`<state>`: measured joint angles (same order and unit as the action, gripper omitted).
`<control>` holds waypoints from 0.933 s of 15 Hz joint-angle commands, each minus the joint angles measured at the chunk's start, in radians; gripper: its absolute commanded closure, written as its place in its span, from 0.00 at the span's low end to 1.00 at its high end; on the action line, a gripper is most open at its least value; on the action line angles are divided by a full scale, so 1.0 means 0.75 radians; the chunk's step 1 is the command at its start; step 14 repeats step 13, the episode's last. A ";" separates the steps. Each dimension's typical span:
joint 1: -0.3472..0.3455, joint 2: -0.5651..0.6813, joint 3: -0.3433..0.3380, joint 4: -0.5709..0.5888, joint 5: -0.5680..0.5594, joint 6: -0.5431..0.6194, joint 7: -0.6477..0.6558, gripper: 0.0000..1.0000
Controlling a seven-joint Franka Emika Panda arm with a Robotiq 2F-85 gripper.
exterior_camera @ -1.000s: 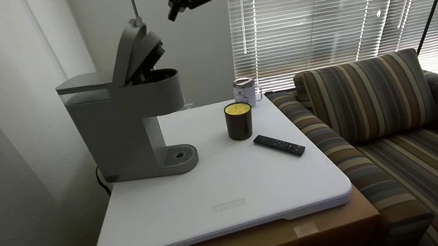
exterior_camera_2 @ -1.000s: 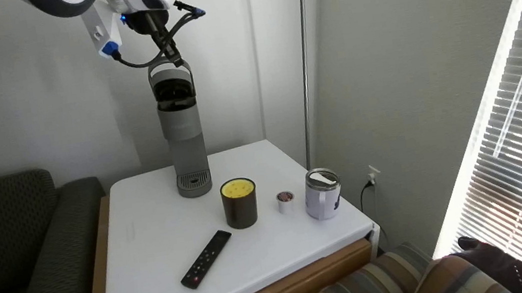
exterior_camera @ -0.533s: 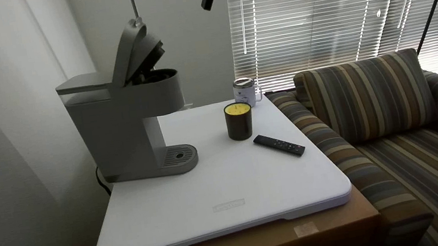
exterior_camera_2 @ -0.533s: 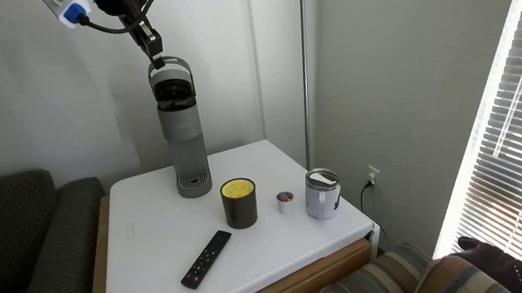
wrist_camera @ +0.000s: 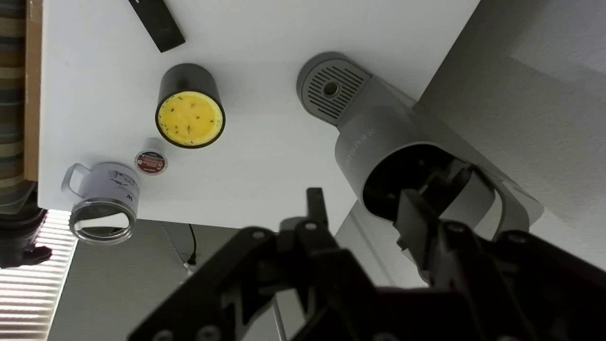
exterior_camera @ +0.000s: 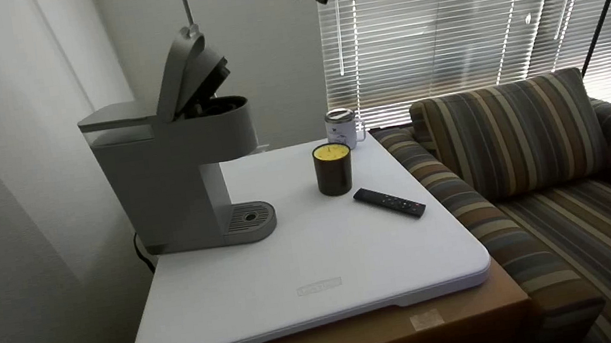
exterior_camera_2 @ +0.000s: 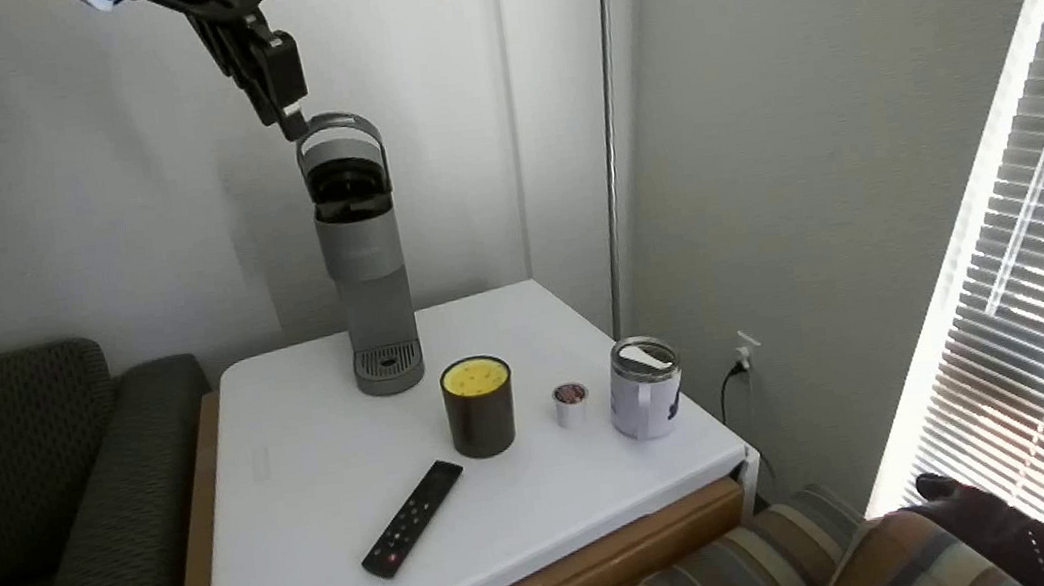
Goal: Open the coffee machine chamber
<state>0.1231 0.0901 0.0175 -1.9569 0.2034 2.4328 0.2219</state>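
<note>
"How are the jaws standing?"

"Spread. The gripper (wrist_camera: 363,202) shows a plain gap between its fingertips, both in the wrist view and in an exterior view."

"What's nearest to them?"

"The raised lid (exterior_camera: 192,71) of the coffee machine (exterior_camera: 178,164), tilted back and, in an exterior view, apart from the jaws. In front of it, lower than the jaws, is the chamber (exterior_camera: 224,135), its dark inside showing. In the wrist view one fingertip crosses in front of that opening."

"And the body of the machine?"

"Upright on the white table (exterior_camera: 239,292), which lies well below the jaws."

"Next out?"

"The yellow-topped dark can (wrist_camera: 189,111), lower than the jaws and left of them in the wrist view. Farther left comes the small pod (wrist_camera: 151,161), near the can, then the lidded mug (wrist_camera: 111,189), near the pod."

"And the black remote (exterior_camera_2: 413,519)?"

"Near the can, left of the jaws there too, one end cut off by the edge of the view."

"Farthest off?"

"Past the table's edge from the jaws, the striped armchair (exterior_camera: 571,219); behind it, the window blinds (exterior_camera: 439,18)."
</note>
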 commanded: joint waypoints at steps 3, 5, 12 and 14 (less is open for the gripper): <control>-0.036 -0.040 0.030 -0.043 0.068 -0.053 -0.068 0.10; -0.038 -0.039 0.035 -0.043 0.125 -0.070 -0.087 0.01; -0.027 -0.008 0.044 -0.013 0.226 -0.092 -0.138 0.00; -0.027 -0.008 0.045 -0.013 0.227 -0.095 -0.138 0.00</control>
